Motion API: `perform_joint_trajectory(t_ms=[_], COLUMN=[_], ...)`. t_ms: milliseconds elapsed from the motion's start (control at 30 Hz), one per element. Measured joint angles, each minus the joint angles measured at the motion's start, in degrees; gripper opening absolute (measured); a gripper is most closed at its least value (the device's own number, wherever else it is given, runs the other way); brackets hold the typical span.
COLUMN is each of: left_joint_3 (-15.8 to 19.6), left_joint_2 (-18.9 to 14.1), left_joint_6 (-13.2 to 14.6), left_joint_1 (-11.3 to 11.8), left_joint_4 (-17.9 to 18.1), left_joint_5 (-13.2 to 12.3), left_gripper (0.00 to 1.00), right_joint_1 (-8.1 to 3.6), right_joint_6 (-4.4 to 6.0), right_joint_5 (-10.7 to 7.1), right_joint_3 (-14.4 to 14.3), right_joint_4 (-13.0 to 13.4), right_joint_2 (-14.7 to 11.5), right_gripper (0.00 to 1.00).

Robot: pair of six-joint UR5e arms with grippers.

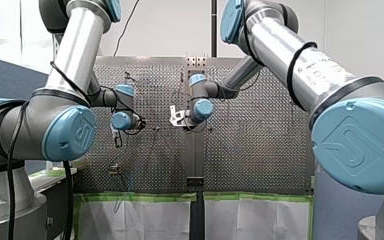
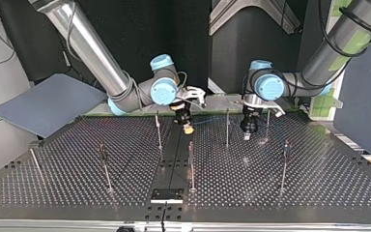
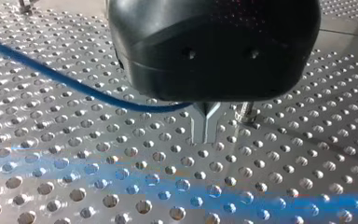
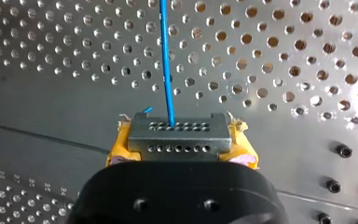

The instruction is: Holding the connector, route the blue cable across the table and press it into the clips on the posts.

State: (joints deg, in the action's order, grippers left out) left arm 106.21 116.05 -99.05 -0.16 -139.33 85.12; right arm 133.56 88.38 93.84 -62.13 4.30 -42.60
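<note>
Right wrist view: my right gripper (image 4: 181,148) has its yellow pads (image 4: 119,148) clenched on both sides of a grey metal connector block (image 4: 179,133) dotted with holes. A thin blue cable (image 4: 167,60) leaves the block and runs straight ahead over the perforated metal table (image 4: 284,56). Left wrist view: my left gripper (image 3: 206,127) has its metal fingertips (image 3: 199,126) pressed together. The cable reaches their base from one side, and whether they pinch it cannot be told.

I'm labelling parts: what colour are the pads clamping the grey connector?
Yellow pads; the right wrist view shows them best.
</note>
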Motion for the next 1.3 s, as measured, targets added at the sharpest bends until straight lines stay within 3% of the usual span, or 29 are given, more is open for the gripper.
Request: perform_joint_trajectory(t_ms=[100, 133, 167, 233, 267, 300, 367, 500, 567, 600, 667, 767, 1000, 1300], left_joint_3=[-0.1, -0.1, 0.0, 0.0, 0.0, 0.0, 0.0, 0.0, 0.0, 0.0, 0.0, 0.1, 1.8, 7.0], left_joint_2=[0.0, 0.0, 0.0, 0.0, 0.0, 0.0, 0.0, -0.1, -0.1, -0.1, -0.1, -0.1, -2.1, -7.4], left_joint_6=[0.3, 0.5, 0.8, 1.4, 1.6, 1.8, 2.5, 3.8, 4.8, 5.2, 6.1, 6.8, 7.1, 2.9], left_joint_1=[0.0, 0.0, 0.0, 0.0, 0.0, 0.0, -0.1, -0.4, -0.5, -0.5, -0.5, -0.5, -0.7, -1.3], left_joint_4=[-0.6, -1.0, -1.2, -1.9, -2.3, -2.6, -3.4, -5.4, -6.6, -7.1, -8.3, -10.0, -12.8, -8.7], left_joint_5=[0.0, 0.0, 0.1, 0.4, 0.5, 0.7, 1.0, 1.3, 1.4, 1.4, 1.3, 1.3, 2.1, 4.3], left_gripper=[0.0, 0.06, 0.19, 0.19, 0.44, 0.44, 0.65, 0.65, 0.75, 0.75, 0.94, 1.0, 1.0, 1.0], right_joint_1=[-0.25, -0.32, -0.36, -0.41, -0.43, -0.46, -0.58, -0.91, -1.08, -1.13, -1.2, -1.22, -1.24, -1.67], right_joint_6=[0.03, 0.04, 0.04, 0.05, 0.05, 0.04, 0.01, -0.02, -0.01, -0.01, -0.02, -0.03, -0.03, 0.63], right_joint_5=[-0.42, -0.64, -0.77, -0.97, -1.01, -1.05, -1.08, -1.1, -1.11, -1.12, -1.18, -1.25, -1.28, -1.34], right_joint_3=[0.1, 0.2, 0.2, 0.3, 0.3, 0.3, 0.3, 0.4, 0.4, 0.4, 0.4, 0.4, 0.3, 0.3], right_joint_4=[0.0, 0.0, 0.0, 0.0, 0.0, 0.0, 0.0, 0.0, 0.0, 0.0, 0.0, 0.0, -0.1, -0.2], right_joint_2=[0.0, 0.0, 0.0, 0.0, 0.0, 0.0, 0.0, 0.0, 0.0, 0.0, 0.0, 0.0, 0.0, 0.0], right_gripper=[0.0, 0.0, 0.0, 0.0, 0.0, 0.0, 0.0, 0.0, 0.0, 0.0, 0.0, 0.0, 0.0, 0.0])
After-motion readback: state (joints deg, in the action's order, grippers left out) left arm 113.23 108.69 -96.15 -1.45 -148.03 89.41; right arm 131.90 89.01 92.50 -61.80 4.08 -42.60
